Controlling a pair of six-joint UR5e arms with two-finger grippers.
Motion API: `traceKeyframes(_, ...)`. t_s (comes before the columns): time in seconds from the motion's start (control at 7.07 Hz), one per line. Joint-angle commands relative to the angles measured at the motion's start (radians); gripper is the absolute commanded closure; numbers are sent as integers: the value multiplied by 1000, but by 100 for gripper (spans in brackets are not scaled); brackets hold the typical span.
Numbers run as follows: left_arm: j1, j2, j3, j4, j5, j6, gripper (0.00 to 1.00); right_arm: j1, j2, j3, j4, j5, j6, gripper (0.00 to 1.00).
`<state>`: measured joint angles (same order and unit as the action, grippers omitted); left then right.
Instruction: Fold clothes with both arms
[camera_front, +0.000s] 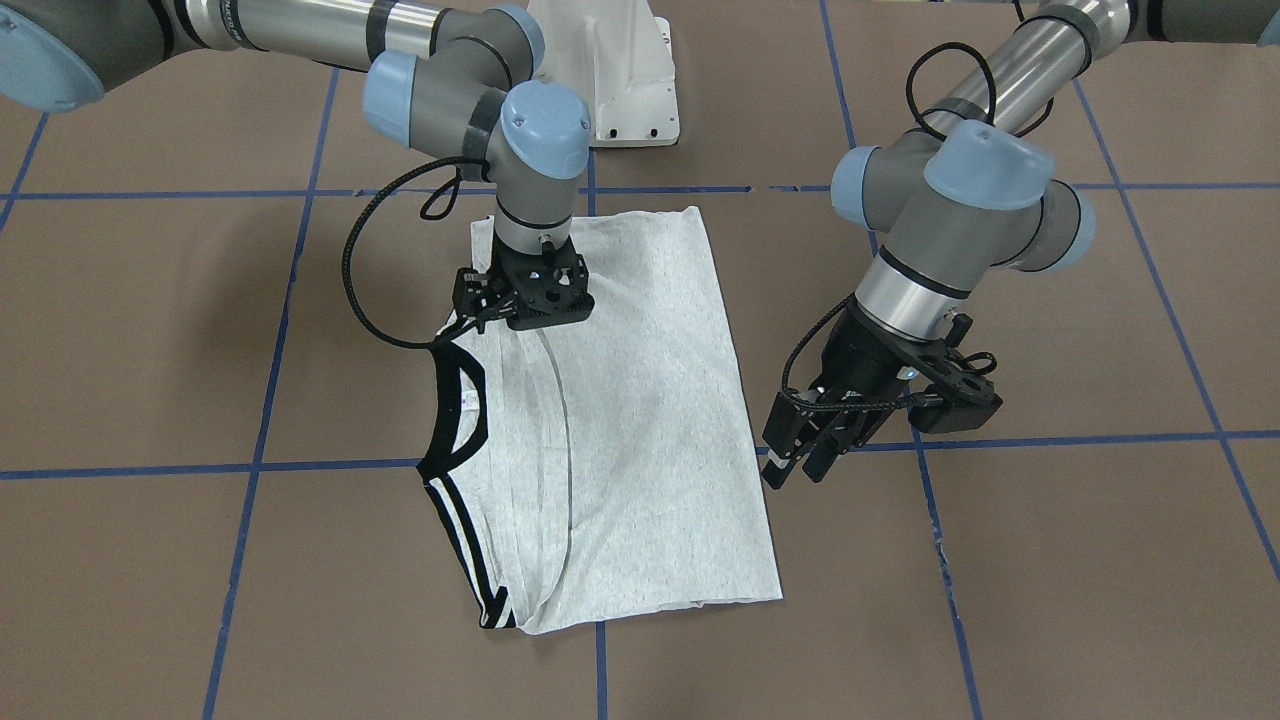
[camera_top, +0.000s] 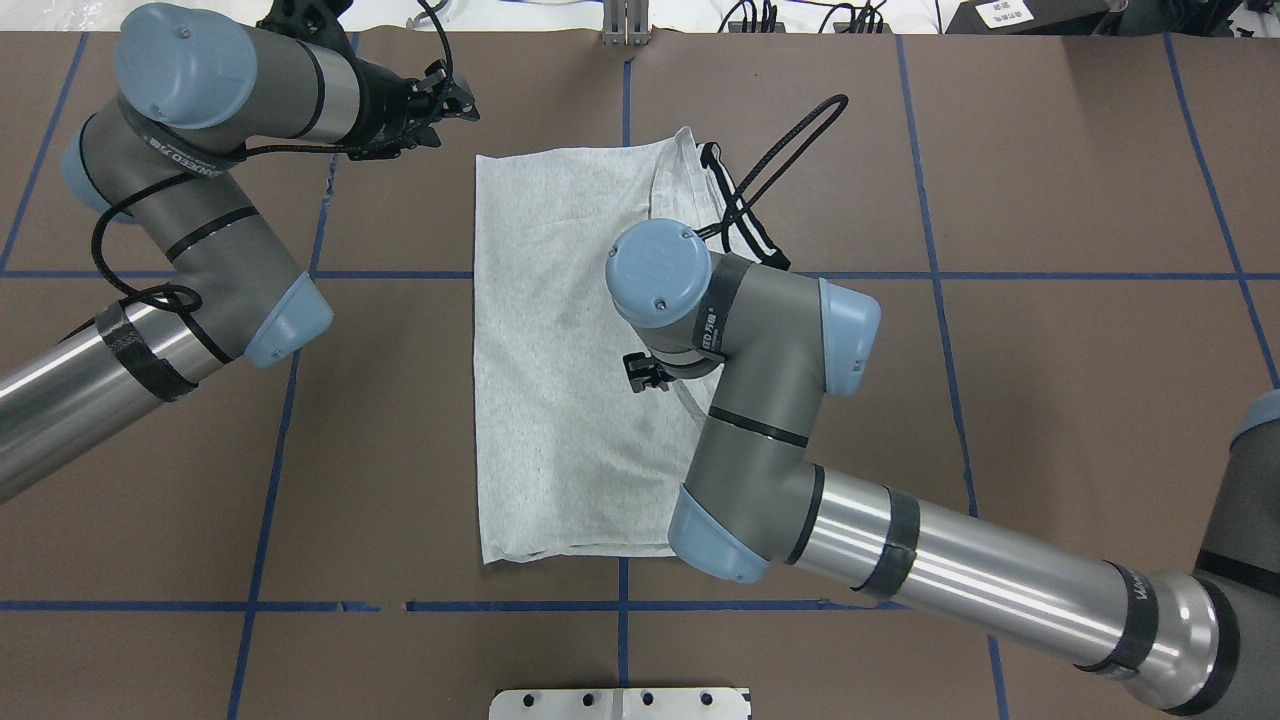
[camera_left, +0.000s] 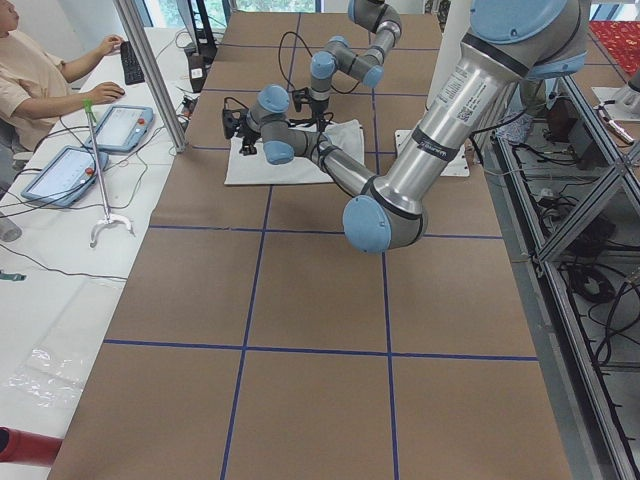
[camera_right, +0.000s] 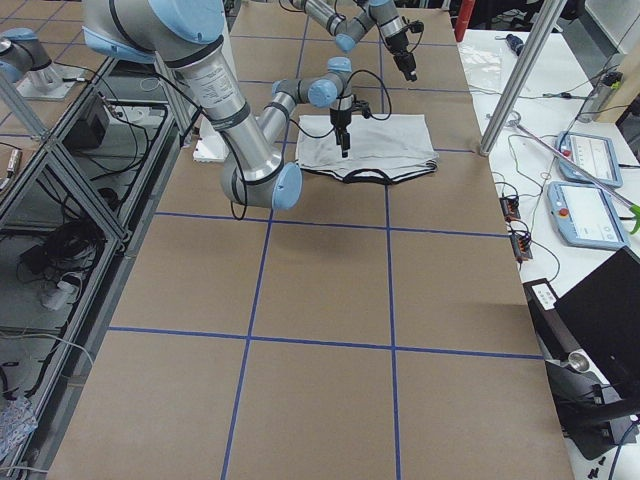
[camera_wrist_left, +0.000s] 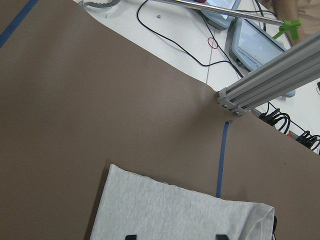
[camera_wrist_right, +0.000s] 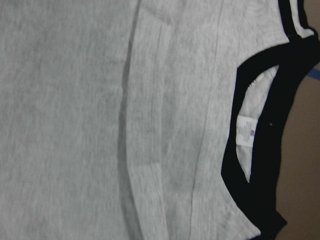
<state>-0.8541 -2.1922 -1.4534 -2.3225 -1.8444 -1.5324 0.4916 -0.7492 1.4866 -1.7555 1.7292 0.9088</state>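
Folding the grey T-shirt (camera_front: 640, 420), laid flat on the table (camera_front: 1050, 560): hold down beside its black neckband (camera_front: 462, 400) with the right gripper (camera_front: 537, 298) (low over the T-shirt, closure impossible to tell), bring the empty, spread-jawed left gripper (camera_front: 797, 466), hovering just off the T-shirt's opposite edge, onto that edge, and pinch all layers.

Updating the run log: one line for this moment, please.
T-shirt: folded, flat | left tool: open, beside shirt | right tool: above shirt

grey t-shirt (camera_front: 650, 400) folded lengthwise, flat, black neckband (camera_front: 465, 400) showing, right arm (camera_front: 530, 130) over it, left arm (camera_front: 960, 200) beside
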Motion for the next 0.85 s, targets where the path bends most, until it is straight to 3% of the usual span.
traceKeyframes(0.0, 0, 2, -4, 0, -4, 0, 39, 19, 60, -103, 24, -5, -17, 0)
traceKeyframes(0.71, 0, 19, -9, -1, -6, 0, 39, 32, 57, -149, 24, -2, -45, 0)
